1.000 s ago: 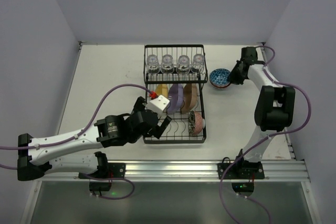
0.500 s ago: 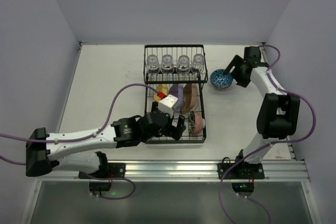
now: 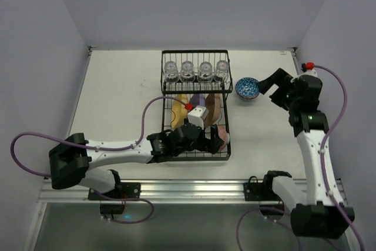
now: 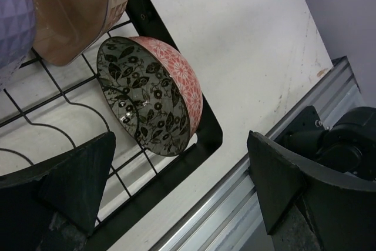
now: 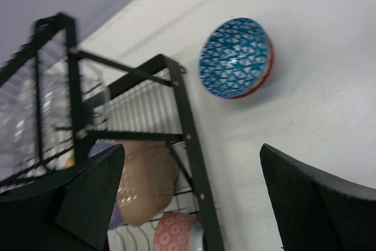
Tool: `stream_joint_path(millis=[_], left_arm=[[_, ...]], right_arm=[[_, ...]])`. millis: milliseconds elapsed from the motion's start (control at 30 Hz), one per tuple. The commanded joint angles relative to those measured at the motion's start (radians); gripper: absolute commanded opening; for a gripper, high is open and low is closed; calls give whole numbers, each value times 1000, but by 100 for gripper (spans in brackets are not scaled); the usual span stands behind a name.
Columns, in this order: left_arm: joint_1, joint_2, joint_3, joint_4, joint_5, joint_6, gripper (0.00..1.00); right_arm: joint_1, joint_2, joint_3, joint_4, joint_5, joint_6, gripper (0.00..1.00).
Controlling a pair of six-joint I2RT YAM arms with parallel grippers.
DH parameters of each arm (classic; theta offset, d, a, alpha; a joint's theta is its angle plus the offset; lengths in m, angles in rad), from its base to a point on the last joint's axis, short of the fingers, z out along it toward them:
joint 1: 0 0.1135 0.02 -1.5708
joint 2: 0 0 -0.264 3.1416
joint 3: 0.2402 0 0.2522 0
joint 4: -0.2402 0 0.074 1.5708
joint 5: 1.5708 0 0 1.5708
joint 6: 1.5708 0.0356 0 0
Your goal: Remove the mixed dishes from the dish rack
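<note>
From above, the black wire dish rack (image 3: 163, 80) stands on the white bench (image 3: 117, 98). The blue patterned bowl (image 3: 247, 88) sits just right of it, with the right pincer (image 3: 275, 90) wide and empty nearby. At the left wrist, the left pincer (image 4: 180, 145), wide and holding nothing, faces the reddish patterned bowl (image 4: 150, 95) leaning in the rack's lower tray. That bowl is probably the next pick, calling for a descent onto its rim. The right wrist shows the blue bowl apart from the fingers.

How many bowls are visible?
5: blue bowl on the table right of the dish rack; reddish bowl on edge in its near-right corner; brown, purple and yellow bowls also in the rack. The left arm may hide more.
</note>
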Motion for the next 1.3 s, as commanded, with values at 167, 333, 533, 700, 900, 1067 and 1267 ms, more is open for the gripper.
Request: stream_joint_path(millis=[167,333,533,700,900,1067,1267], left_arm=[[76,127,-51,344,180,-74,80],[84,191,-52,432,218,-98,55],[84,220,-58,490,244,-104,31],[85,256,-54,527,281,-118,20],[88,262,-69,552,286,-141,0],[97,243,-104,623,313,-166,0],[113,239,-186,832,377,-209,0]], right_arm=[[-1,-378,-183,84,-384,58,99],[-1,-487,-185,37,-524,67,99],[-1,-530,-197,-6,-535,46,99],[-3,-532,-185,-35,-510,23,99],[-1,-529,-148,-54,-510,11,99],[-1,-535,-131,-61,-504,6,99],[-1,-541,-117,-71,-509,3,99]])
